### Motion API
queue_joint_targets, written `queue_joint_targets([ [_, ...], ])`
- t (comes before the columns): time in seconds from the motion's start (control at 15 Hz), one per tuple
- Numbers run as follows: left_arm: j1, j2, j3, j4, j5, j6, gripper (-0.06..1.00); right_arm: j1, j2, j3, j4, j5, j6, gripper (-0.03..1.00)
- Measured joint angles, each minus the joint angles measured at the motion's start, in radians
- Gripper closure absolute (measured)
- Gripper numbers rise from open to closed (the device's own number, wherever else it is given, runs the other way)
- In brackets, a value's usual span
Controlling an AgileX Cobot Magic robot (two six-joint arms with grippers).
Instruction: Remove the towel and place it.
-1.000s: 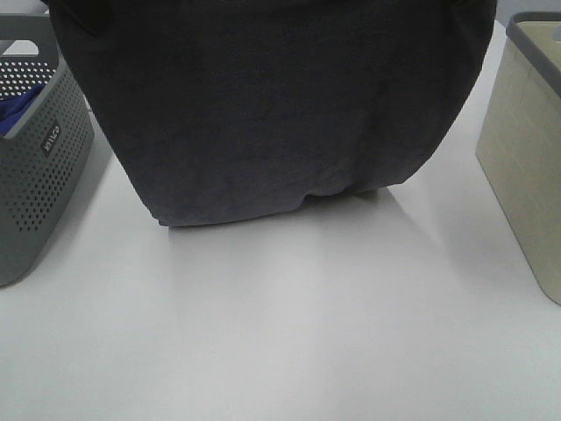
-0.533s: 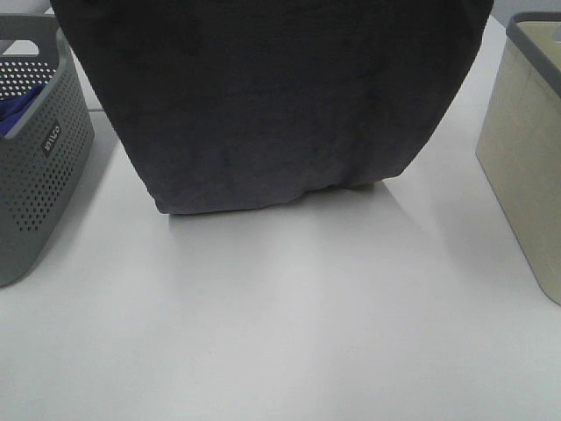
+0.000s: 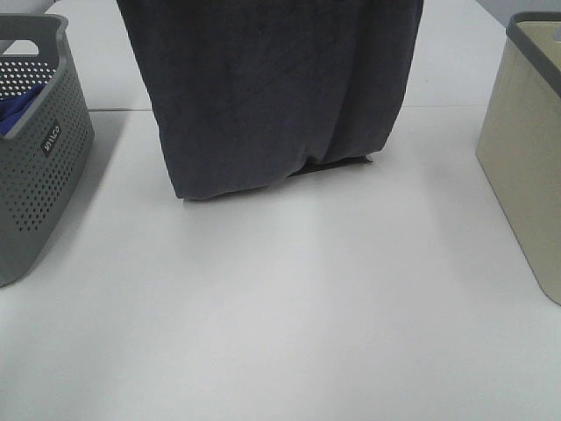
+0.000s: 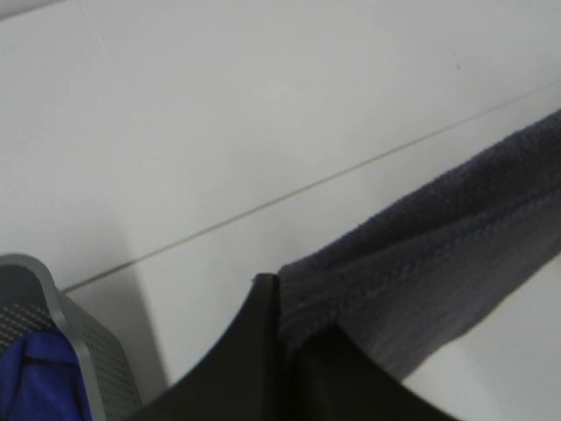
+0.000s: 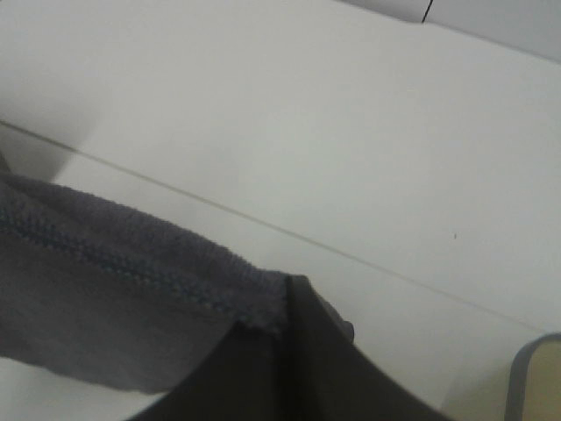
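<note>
**A:** Two pinches carry the load. Our left gripper [image 4: 279,303] is closed on one top corner of the large dark charcoal-grey terry towel [image 3: 272,96], and our right gripper [image 5: 285,303] is clamped on the stitched hem at the other corner.

**B:** Where does the towel sit, then?

**A:** It hangs as a curtain from twelve o'clock in the high view. Its folded lower end seems to rest on the flat white table [image 3: 289,307] just past the centre. The grey perforated plastic basket [image 3: 53,140], with a blue cloth [image 3: 13,110] inside, stands at nine o'clock. The beige rectangular basket [image 3: 526,149] stands at three o'clock. Both are apart from the towel.

**B:** So we judge it is out of the basket and we are still lifting it?

**A:** We think so. To lay it down well, we hold both corners at the same height and far enough apart that the top hem stays taut. Then we lower and draw towards six o'clock together, so the bottom fold unrolls instead of bunching.

**B:** What are the risks?

**A:** If one arm leads, the plush cloth skews. If we drift towards nine or three, it drapes over a basket rim. We let go only once the hem lies on the table.
</note>
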Motion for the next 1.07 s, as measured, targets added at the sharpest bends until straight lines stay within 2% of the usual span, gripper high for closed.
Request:
queue_joint_targets([
  [0.13,0.008,0.081,-0.145,0.025,-0.002,0.000,0.94,0.000,0.082,-0.147,-0.034,-0.005,-0.007,0.95],
  [0.27,0.011,0.184,-0.315,0.059,-0.034,-0.001,0.94,-0.005,0.181,-0.299,-0.076,-0.056,-0.017,0.95],
  [0.47,0.017,0.314,-0.513,0.119,-0.179,-0.003,0.94,-0.032,0.254,-0.400,-0.094,-0.216,-0.018,0.95],
  [0.53,0.019,0.337,-0.539,0.134,-0.242,-0.004,0.94,-0.044,0.266,-0.404,-0.093,-0.270,-0.016,0.95],
  [0.6,0.019,0.368,-0.551,0.149,-0.369,-0.004,0.94,-0.073,0.288,-0.405,-0.062,-0.370,-0.015,0.95],
  [0.67,0.019,0.375,-0.551,0.154,-0.407,-0.004,0.94,-0.078,0.294,-0.405,-0.055,-0.393,-0.016,0.95],
  [0.87,0.026,0.406,-0.551,0.186,-0.627,-0.008,0.94,-0.099,0.312,-0.405,-0.012,-0.547,-0.017,0.95],
  [0.93,0.035,0.412,-0.551,0.189,-0.689,-0.022,0.94,-0.104,0.312,-0.405,0.012,-0.605,-0.017,0.95],
  [1.07,0.054,0.423,-0.554,0.190,-0.740,-0.056,0.94,-0.104,0.320,-0.407,0.038,-0.657,-0.025,0.95],
])
